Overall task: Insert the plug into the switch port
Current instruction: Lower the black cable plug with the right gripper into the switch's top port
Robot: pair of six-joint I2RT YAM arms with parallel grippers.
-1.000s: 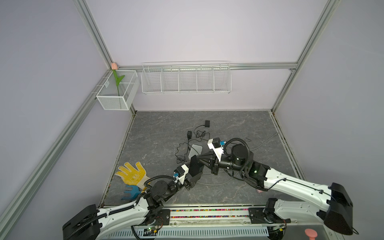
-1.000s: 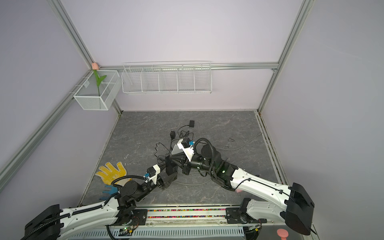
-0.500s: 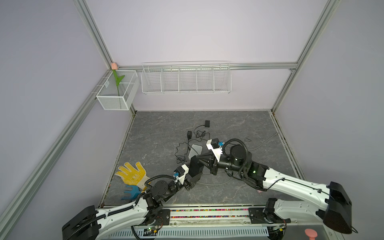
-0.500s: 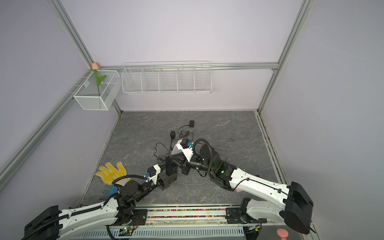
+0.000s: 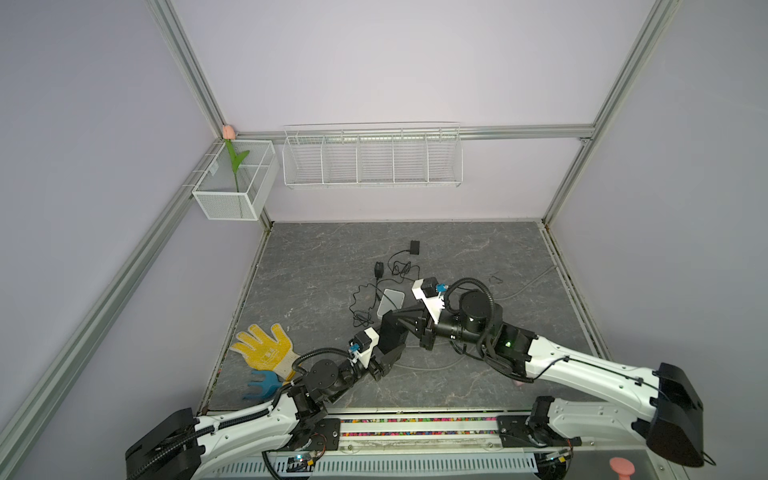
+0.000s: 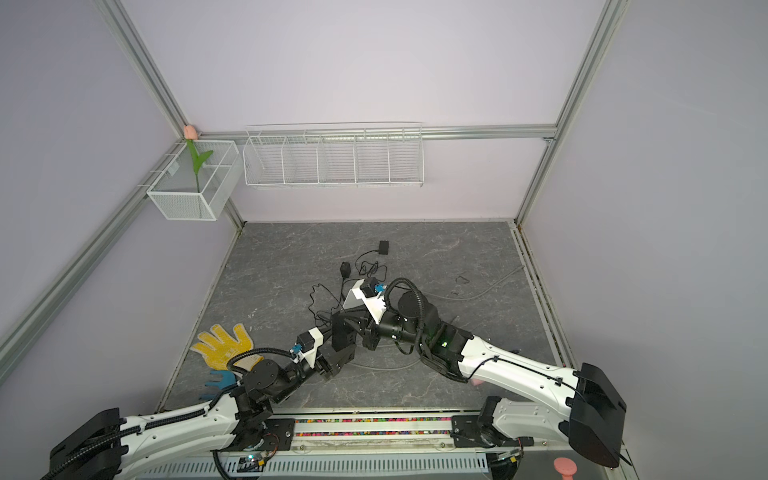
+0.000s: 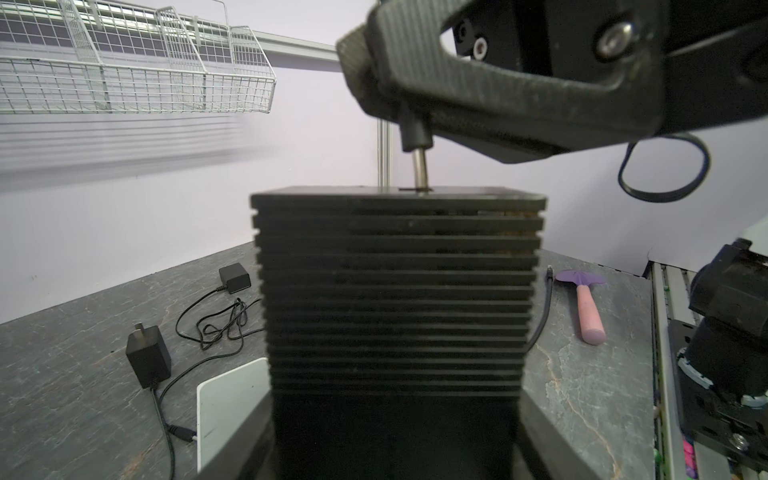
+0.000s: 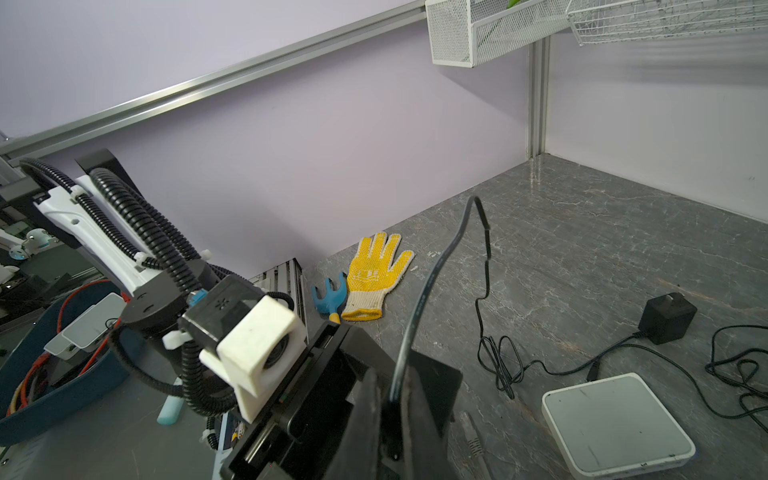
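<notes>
Both arms reach to the lower centre, left gripper (image 5: pixel 390 354) jaws part-spread, right gripper (image 5: pixel 401 316) pinched tight just above it.

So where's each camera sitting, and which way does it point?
Top views: one twin-lens head high above the robot's base, looking down on the table; both arms show.
Left wrist: rides the left arm, facing the black switch in the left gripper; the right gripper holds the plug to it.
Right wrist: rides the right arm, looking past its shut fingers toward the left arm's wrist.
Both wrist views share the white box.
</notes>
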